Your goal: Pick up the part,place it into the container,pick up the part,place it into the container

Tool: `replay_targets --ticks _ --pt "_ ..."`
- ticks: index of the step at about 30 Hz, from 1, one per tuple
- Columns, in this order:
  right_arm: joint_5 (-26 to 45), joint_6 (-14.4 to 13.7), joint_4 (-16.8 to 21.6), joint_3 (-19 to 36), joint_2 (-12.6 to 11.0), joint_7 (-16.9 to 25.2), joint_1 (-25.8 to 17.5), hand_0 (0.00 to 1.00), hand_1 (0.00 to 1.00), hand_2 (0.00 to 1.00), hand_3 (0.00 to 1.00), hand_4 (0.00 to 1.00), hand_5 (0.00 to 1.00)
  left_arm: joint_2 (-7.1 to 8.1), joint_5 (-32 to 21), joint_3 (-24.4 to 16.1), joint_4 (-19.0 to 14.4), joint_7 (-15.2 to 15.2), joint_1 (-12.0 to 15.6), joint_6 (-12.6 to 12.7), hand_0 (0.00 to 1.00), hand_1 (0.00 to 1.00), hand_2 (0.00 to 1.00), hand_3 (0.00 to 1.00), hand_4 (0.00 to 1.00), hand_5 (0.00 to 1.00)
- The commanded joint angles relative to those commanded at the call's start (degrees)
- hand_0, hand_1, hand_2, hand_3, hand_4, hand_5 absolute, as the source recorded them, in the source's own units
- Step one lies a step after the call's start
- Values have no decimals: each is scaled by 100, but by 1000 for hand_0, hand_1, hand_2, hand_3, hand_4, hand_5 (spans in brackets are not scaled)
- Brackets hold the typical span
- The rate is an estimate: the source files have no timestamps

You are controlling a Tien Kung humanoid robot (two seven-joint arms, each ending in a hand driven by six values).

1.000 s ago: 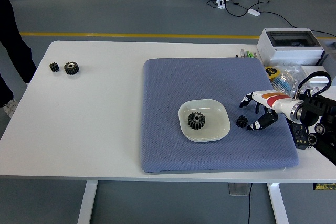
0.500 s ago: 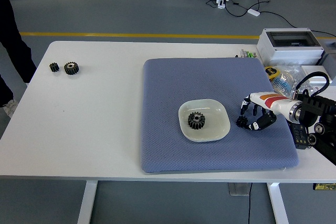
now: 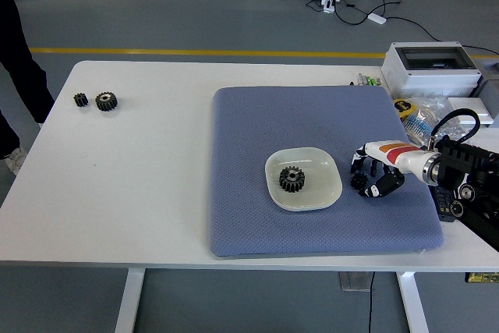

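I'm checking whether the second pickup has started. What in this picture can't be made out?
- Head view: whether the right robot hand actually grips the small gear; the gear shows between its thumb and fingertips.
- Head view: the tooth detail of the two far gears is too small.
- The left arm is out of frame.

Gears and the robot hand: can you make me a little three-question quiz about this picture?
1. True or false: a black gear lies in the white dish.
2. How many gears sit near the table's far left corner? A) one B) two C) four
3. Fill in: the right hand is over the small gear on the blue ____.

Key: 1 true. 2 B, a small gear beside a bigger one. 3 mat.
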Motion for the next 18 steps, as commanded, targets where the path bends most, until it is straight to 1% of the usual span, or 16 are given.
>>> replay_targets --ticks 1,6,7,12,13,18 --pt "7 -1 5 -11 1 6 -3 331 453 654 636 880 157 0 3 -2 0 1 0 0 689 676 683 566 674 605" --pt "31 -24 12 -43 13 32 -8 331 453 654 636 880 157 0 19 -3 0 5 -3 -1 689 676 683 566 674 605" --pt "48 -49 16 -53 13 42 -10 299 429 530 511 803 118 0 18 -3 0 5 -3 -1 689 676 683 567 675 604" --pt "61 -106 25 -79 5 81 -16 299 429 530 511 803 118 0 20 -7 0 4 -1 2 689 676 683 567 675 604" --pt "58 -127 24 -85 6 91 -17 316 410 485 479 775 107 0 18 -6 0 4 -1 2 690 676 683 566 675 604" --pt "22 -207 -1 -116 26 116 -15 316 410 485 479 775 107 0 18 3 0 6 -1 1 690 676 683 566 675 604"
